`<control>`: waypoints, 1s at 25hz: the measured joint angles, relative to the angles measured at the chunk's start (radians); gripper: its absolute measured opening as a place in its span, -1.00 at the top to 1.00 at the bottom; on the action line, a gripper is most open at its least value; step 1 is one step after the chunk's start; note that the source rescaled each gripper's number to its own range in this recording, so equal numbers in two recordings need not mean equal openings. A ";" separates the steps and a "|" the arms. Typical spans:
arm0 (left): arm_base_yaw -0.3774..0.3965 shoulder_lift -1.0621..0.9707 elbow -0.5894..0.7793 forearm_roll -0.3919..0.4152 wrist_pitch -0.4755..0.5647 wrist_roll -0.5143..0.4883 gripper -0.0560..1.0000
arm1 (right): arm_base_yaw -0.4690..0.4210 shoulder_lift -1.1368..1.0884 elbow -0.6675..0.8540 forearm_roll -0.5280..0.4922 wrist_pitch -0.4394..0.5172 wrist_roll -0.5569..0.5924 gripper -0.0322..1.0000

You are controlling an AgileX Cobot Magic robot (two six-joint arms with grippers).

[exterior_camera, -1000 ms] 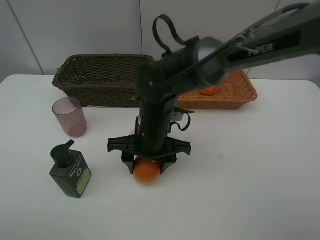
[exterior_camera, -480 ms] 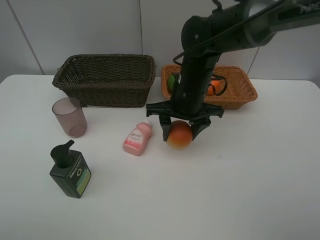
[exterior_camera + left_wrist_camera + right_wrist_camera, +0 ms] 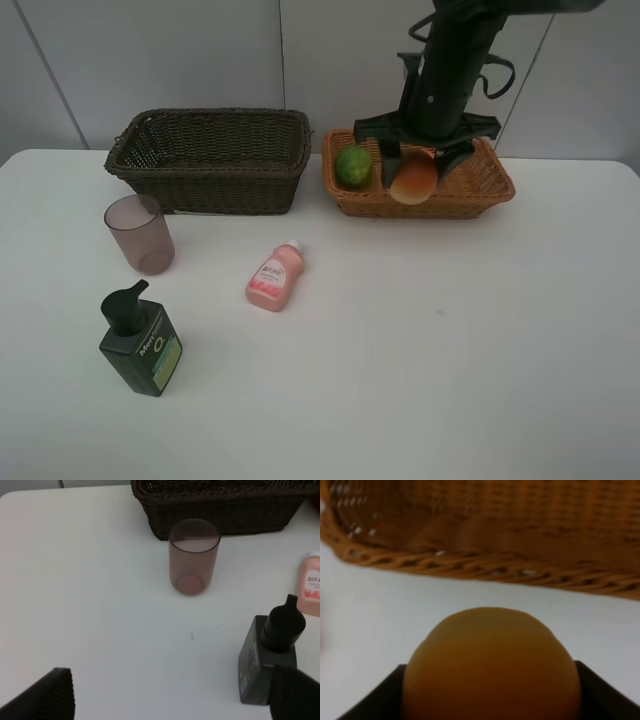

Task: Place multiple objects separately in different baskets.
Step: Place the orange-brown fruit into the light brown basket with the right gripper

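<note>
The right gripper (image 3: 420, 165), clamped on the peach (image 3: 413, 183), has swung from mid-table to the far right, reaching the near rim of the light basket (image 3: 470, 206), whose floor lies just beyond.

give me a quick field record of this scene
right claw: shut on orange fruit, raised by the front rim of light basket
left claw: open, empty
light basket: holds lime
dark basket: no item seen inside
on table: mauve cup upright, pink bottle lying, pump bottle upright
</note>
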 joint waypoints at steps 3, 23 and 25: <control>0.000 0.000 0.000 0.000 0.000 0.000 -1.00 | -0.056 0.000 -0.016 -0.064 -0.044 0.000 0.93; 0.000 0.000 0.000 0.000 0.000 0.000 -1.00 | -0.211 0.171 -0.020 -0.124 -0.341 0.000 0.93; 0.000 0.000 0.000 0.000 0.000 0.000 -1.00 | -0.211 0.171 -0.020 -0.124 -0.345 0.000 0.93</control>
